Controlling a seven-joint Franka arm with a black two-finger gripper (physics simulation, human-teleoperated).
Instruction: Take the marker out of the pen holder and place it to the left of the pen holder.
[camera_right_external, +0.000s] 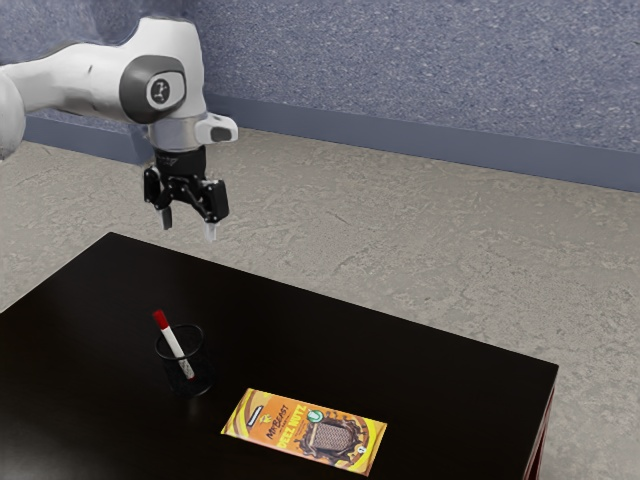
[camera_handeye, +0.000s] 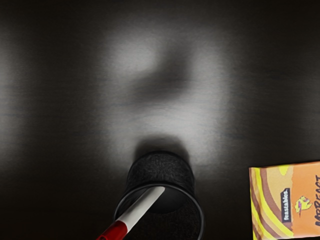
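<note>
We see white marker (camera_right_external: 176, 345), red cap (camera_right_external: 160, 319) up, leaning in pen holder (camera_right_external: 203, 372); wrist view crops cap end. Our gripper (camera_right_external: 188, 230) is released, fingers apart.

The white, red-capped marker (camera_right_external: 175, 344) is leaning in the round black pen holder (camera_right_external: 202, 369), red end poking out over the rim, and that holder is standing upright on the desk (camera_right_external: 310, 345)!

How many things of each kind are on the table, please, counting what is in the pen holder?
Markers: 1
Pen holders: 1
Chocolate bars: 1
Total: 3
</note>
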